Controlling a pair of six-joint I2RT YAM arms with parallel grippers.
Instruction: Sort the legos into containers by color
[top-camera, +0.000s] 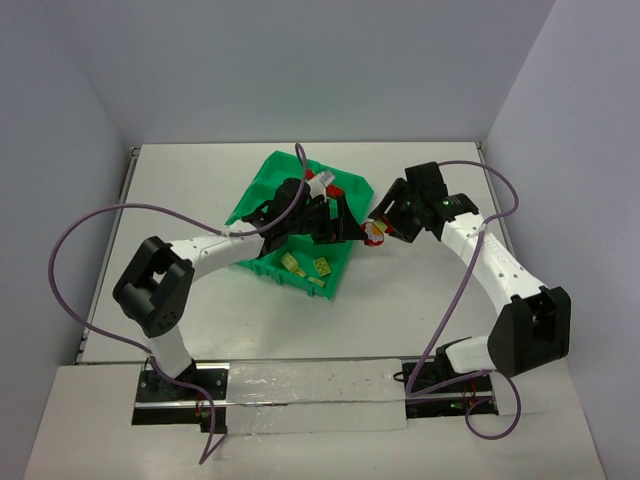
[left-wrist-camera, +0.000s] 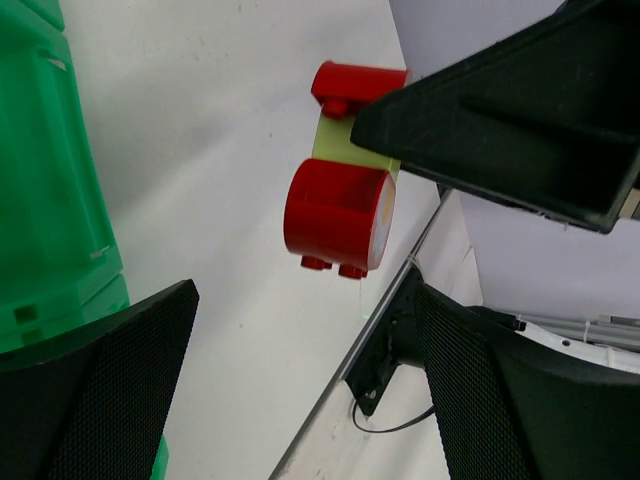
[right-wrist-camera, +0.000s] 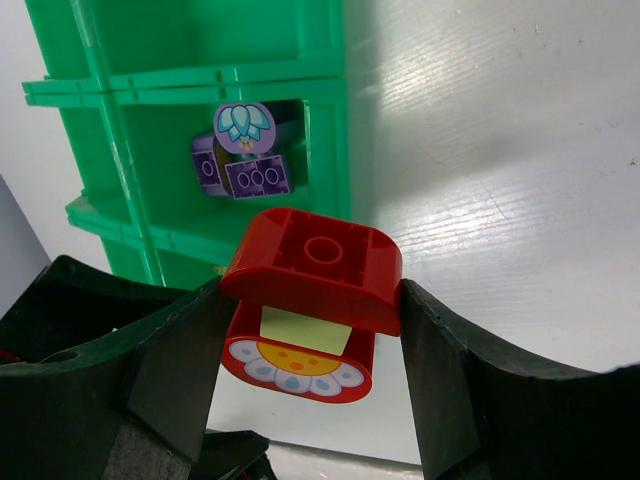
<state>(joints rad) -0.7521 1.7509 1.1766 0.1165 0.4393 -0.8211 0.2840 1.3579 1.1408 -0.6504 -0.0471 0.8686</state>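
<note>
a: which piece does the right gripper (right-wrist-camera: 312, 312) carry?
b: a red lego piece (right-wrist-camera: 312, 268). it is a curved red brick on top, a pale yellow layer in the middle and a red base with a printed flower face. the two black fingers (right-wrist-camera: 470, 380) press on its opposite sides, so the tool is clamped on it.

a: where does that piece lie relative to the tray?
b: it is just off the right side of the green tray (top-camera: 262, 190), over the white table (top-camera: 420, 300), not in any compartment.

a: and the left gripper (left-wrist-camera: 305, 325)?
b: its mesh-faced pads (left-wrist-camera: 110, 390) stand wide apart with nothing between them. in the top view the left arm reaches across the tray, and in the left wrist view the red piece is beyond its fingertips.

a: where are the other legos?
b: purple legos (right-wrist-camera: 245, 172) sit in an edge compartment facing the right gripper, with a round lilac tile printed with a flower on top. yellow legos (top-camera: 293, 264) lie in the tray's near corner compartment.
</note>
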